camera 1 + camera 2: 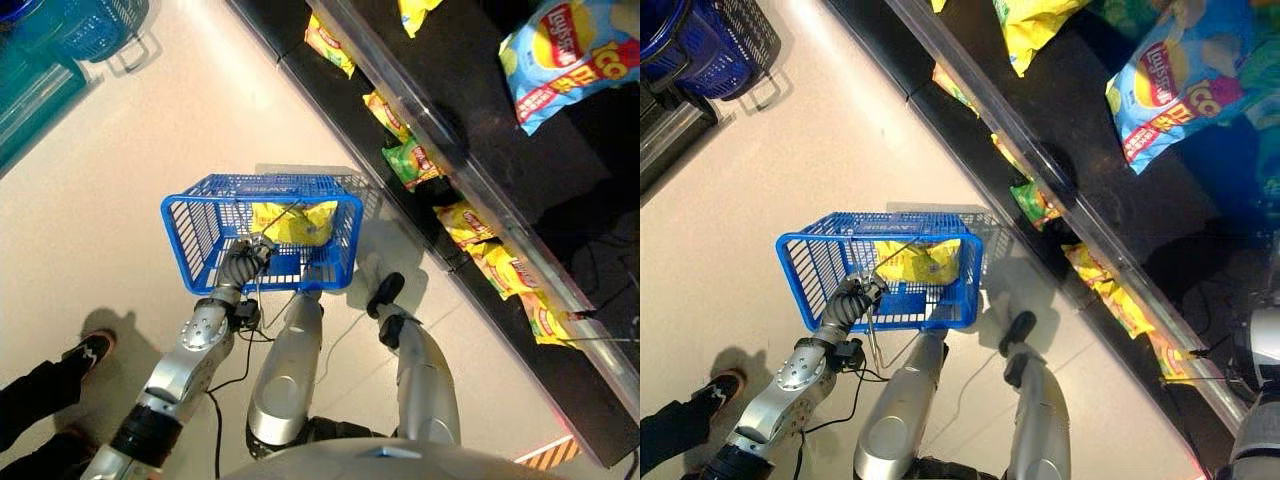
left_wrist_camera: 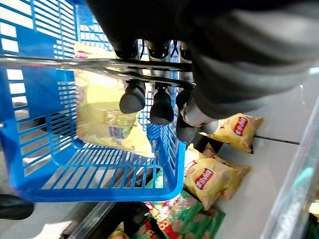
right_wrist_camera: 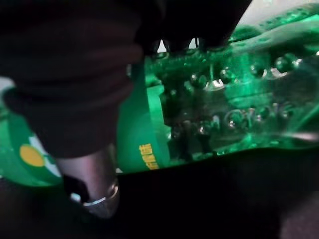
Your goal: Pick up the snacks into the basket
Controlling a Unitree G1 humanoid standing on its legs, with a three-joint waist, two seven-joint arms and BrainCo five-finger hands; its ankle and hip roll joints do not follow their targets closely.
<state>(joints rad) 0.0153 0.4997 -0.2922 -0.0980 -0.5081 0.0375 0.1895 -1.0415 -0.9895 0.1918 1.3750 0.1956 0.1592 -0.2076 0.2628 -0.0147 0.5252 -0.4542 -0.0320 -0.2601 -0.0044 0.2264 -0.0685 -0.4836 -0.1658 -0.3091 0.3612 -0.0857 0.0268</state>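
Note:
A blue plastic basket (image 1: 186,212) hangs above the floor in front of the shelf. My left hand (image 1: 245,262) is shut on its wire handle (image 2: 75,62), with the fingers (image 2: 150,104) curled over the wire. One yellow snack bag (image 1: 295,220) lies inside the basket, and it also shows past the fingers in the left wrist view (image 2: 99,114). My right hand (image 3: 92,174) is pressed close against a green plastic bottle (image 3: 224,114) on a dark shelf. On the lower shelf lie more yellow bags (image 1: 505,270) and a green bag (image 1: 412,160).
The black shelf unit (image 1: 470,60) runs diagonally along the right, with a blue bag (image 1: 570,55) on its upper level. More blue baskets (image 1: 95,25) stand at the far left. A person's shoe (image 1: 90,350) and leg are at my left.

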